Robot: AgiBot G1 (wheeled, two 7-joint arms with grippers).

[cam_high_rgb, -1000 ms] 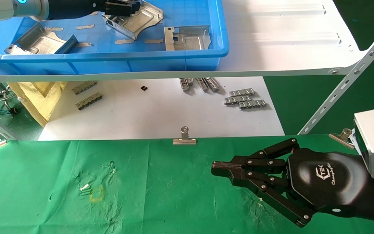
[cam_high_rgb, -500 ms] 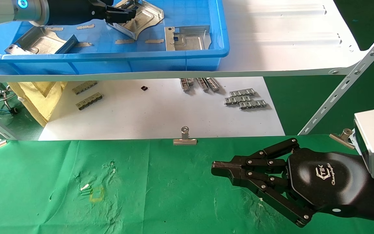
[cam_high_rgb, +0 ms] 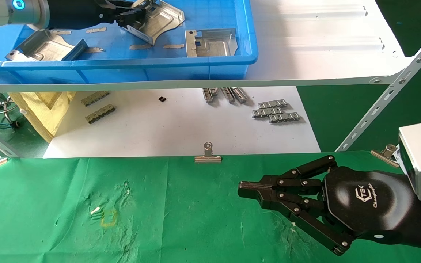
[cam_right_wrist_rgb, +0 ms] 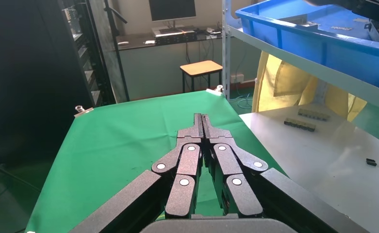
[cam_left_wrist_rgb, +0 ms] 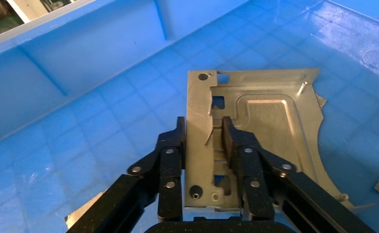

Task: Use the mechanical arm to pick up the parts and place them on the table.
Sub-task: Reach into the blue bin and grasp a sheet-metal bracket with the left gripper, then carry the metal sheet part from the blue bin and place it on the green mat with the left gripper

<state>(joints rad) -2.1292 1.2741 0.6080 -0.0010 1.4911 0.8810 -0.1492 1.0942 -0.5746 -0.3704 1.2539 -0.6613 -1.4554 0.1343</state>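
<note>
Three plates: all in the blue bin (cam_high_rgb: 196, 62) on the white shelf (cam_high_rgb: 323, 44), none on the green table (cam_high_rgb: 181, 219)
Left gripper (cam_left_wrist_rgb: 204, 131): inside the bin, fingers (cam_left_wrist_rgb: 236, 145) closing on the upright side flange of one plate
First plate (cam_left_wrist_rgb: 265, 131): flange between the two fingers, flat embossed face spreading away beyond the fingertips; in the head view it sits tilted, one edge raised (cam_high_rgb: 157, 20)
Second plate (cam_high_rgb: 46, 45): on the bin floor, beside the left arm and back from its fingertips, apart from them
Third plate (cam_high_rgb: 210, 42): lying flat on the bin floor, to the far side of the first plate from the left arm, clear of the fingers
Right gripper (cam_right_wrist_rgb: 203, 121): high over the green table near its right side, fingers pressed together tip to tip, holding nothing
Right palm (cam_high_rgb: 367, 201): glossy black with a white logo, grey block (cam_high_rgb: 420, 164) behind it
Binder clip (cam_high_rgb: 208, 155): on the table's far edge, ahead of and off to the side of the right fingertips, well apart
Ridged strips (cam_high_rgb: 276, 111): on the white sheet (cam_high_rgb: 166, 128) below the shelf, beyond the table edge
Yellow mark (cam_high_rgb: 109, 218): on the cloth, well apart from the right fingertips
Yellow cloth (cam_high_rgb: 46, 109): under the shelf, at the left of the white sheet
</note>
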